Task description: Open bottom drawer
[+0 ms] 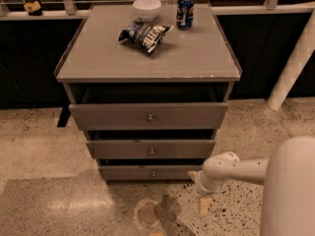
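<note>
The bottom drawer (133,173) is the lowest and narrowest grey-brown front of the cabinet, with a small round brass knob (153,173) at its centre. Its front stands slightly out from the cabinet body, with a dark gap above it. My gripper (199,191) hangs at the end of the white arm (236,170), low over the floor, just off the drawer's right end and right of the knob.
Above are the middle drawer (150,149) and the wider top drawer (149,116), both partly out. On the cabinet top lie a white bowl (147,8), a blue can (185,12) and a chip bag (144,33). A white post (295,63) leans at the right.
</note>
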Tool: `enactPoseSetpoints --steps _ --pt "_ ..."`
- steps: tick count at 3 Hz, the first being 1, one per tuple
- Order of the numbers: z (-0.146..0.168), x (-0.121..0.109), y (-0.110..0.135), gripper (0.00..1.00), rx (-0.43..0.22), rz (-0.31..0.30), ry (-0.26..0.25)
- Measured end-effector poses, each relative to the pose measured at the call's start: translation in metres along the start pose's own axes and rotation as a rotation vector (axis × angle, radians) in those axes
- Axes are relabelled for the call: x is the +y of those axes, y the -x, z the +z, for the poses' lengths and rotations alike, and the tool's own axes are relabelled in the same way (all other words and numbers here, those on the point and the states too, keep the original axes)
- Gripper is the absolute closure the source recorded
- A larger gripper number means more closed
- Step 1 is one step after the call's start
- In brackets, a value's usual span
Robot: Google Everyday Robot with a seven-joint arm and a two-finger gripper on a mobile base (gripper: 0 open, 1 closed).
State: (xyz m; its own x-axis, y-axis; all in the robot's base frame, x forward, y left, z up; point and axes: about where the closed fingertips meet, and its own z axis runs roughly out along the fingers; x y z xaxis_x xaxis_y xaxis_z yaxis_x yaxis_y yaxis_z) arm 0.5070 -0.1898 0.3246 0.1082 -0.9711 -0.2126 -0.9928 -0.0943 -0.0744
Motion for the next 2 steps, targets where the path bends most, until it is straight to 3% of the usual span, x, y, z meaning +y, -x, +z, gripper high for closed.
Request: enactPoseSetpoints --steps 1,2 --pt "0.04 -0.003 -0.007 0.0 0.037 0.021 -0.001" --pt "0.062 -0.018 -0.01 0.0 0.06 0.055 -0.046"
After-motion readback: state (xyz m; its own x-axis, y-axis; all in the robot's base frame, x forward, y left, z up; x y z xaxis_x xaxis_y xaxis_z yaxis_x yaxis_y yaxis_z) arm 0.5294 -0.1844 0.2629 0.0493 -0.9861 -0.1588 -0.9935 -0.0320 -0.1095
